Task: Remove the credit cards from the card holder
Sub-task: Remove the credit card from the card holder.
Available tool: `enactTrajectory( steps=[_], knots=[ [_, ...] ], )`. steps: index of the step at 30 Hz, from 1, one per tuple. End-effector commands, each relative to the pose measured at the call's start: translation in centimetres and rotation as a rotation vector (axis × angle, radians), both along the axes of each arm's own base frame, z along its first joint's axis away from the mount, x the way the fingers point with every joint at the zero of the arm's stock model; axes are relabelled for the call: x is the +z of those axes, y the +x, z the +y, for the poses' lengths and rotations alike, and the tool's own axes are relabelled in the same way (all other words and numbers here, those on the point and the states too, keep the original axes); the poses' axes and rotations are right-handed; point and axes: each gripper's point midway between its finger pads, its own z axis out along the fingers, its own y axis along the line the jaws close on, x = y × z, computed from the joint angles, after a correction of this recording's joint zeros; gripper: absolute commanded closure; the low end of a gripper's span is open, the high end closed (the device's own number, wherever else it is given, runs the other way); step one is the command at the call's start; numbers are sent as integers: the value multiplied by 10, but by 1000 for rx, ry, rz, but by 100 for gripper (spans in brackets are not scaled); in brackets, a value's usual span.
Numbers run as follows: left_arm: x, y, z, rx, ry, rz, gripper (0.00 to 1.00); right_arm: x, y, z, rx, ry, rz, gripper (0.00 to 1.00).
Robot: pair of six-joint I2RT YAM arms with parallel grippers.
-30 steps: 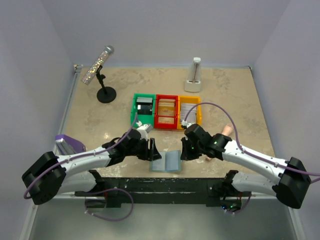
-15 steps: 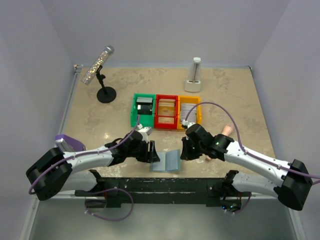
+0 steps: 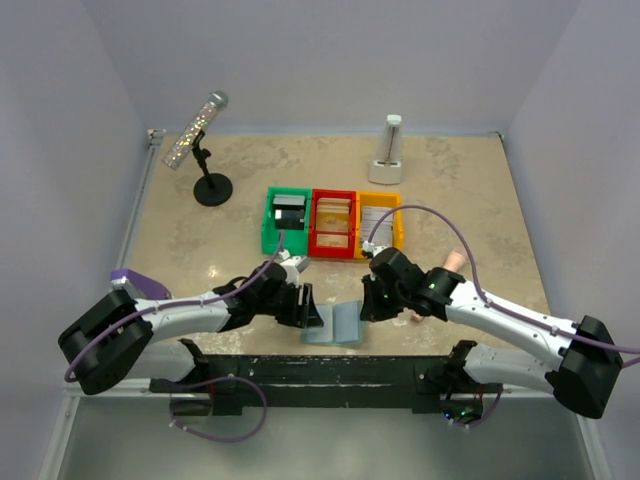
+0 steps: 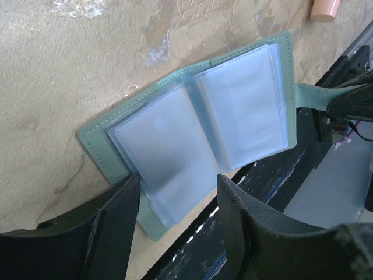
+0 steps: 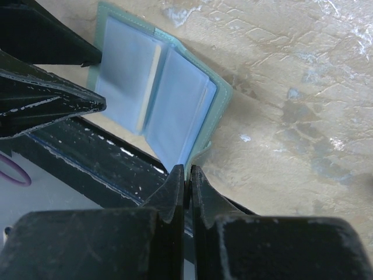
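Your L gripper [image 3: 307, 303] & R gripper [image 3: 366, 303] box in the card holder [image 3: 338, 322] both sides; tabletop [image 3: 190, 250] btwn it & bins [image 3: 332, 222] lies open.

The pale blue-grey card holder [image 4: 192, 134] lies flat and open at the table's [image 3: 450, 190] near edge — clear pockets facing up.

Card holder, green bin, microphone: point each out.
card holder [image 4: 163, 140], left wrist view, on the clear pocket left of the fold.
green bin [image 3: 267, 222], top external view, on its left wall.
microphone [image 3: 193, 132], top external view, on the glittery body.
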Motion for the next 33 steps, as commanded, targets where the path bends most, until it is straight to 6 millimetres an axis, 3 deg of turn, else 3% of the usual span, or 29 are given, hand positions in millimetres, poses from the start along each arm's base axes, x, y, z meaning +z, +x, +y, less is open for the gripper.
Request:
enactTrajectory(
  steps=[1,12,33],
  knots=[
    [11,2,-9,-25,-45,-29,41,14,6,13,16,53,-33,100],
    [32,0,-32,-117,-125,-58,40,13,6,20,28,68,-19,100],
    [72,-4,-73,-262,-261,-95,40,11,6,11,12,34,-25,100]
  ],
)
